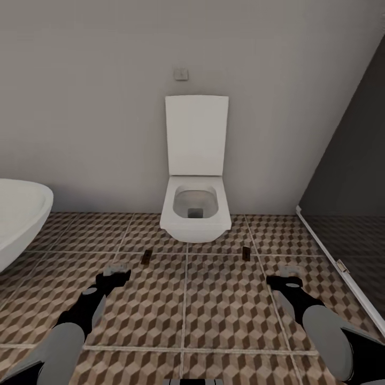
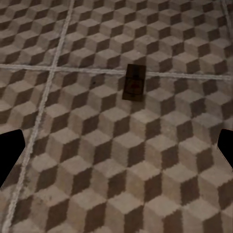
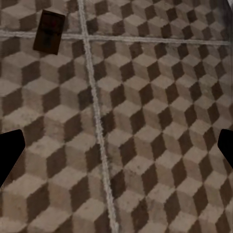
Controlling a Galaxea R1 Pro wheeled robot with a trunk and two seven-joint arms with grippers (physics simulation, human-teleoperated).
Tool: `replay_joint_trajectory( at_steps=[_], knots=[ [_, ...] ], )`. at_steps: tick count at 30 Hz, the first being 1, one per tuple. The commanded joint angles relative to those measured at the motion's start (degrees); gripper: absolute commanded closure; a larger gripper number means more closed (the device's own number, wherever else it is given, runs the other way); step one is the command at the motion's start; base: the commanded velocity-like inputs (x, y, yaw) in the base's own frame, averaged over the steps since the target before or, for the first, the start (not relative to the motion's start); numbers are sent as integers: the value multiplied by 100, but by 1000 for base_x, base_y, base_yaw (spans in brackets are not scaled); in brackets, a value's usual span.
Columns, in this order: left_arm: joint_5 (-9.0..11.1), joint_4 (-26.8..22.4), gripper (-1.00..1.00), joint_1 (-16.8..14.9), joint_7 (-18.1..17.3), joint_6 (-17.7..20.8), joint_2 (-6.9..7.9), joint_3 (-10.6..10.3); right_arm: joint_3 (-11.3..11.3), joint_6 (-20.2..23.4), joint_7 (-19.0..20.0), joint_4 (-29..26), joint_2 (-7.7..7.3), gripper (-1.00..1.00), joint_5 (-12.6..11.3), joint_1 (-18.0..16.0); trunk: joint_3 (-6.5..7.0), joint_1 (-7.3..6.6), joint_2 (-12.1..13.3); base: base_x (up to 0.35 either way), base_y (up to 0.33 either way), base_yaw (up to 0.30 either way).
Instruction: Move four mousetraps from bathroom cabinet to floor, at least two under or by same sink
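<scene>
Your left gripper (image 1: 117, 271) and right gripper (image 1: 289, 274) both hang low over the floor (image 1: 224, 310), fingers spread wide and empty. Two traps lie flat on the tiles: one (image 1: 146, 258) just ahead of your left gripper, the other (image 1: 246, 253) ahead of your right, either side of the toilet (image 1: 195, 214). No sink is visible near them, so I judge two traps remain to fetch and the sink condition looks unmet. You have open tile between the arms; mind the tub (image 1: 18, 219) on your left and the shower edge (image 1: 342, 267) on your right.
</scene>
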Motion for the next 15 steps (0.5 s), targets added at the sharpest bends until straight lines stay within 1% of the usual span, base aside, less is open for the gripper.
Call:
replay_joint_trajectory(
  at_steps=[1,11,12,14,15],
  knots=[
    [-56,1,-100,-5,-43,-14,-4,49,-43,-6,-10,4,3,-100,59,-4,18,-3,0,0,0,0],
    [-51,4,-100,-3,-43,-12,-12,45,-43,-9,-12,3,7,-100,59,-4,240,-29,13,0,0,0],
    [-80,37,-100,-37,-72,21,-45,15,-75,-22,-3,36,41,-100,93,-37,239,-30,14,0,0,0],
    [-76,102,-100,-67,-74,61,-110,15,-92,-20,-3,101,105,-100,100,-102,239,-30,14,0,0,0],
    [-76,110,-100,-67,-74,61,-116,15,-92,-20,-3,133,115,-100,100,-134,239,-30,14,0,0,0]
  ],
)
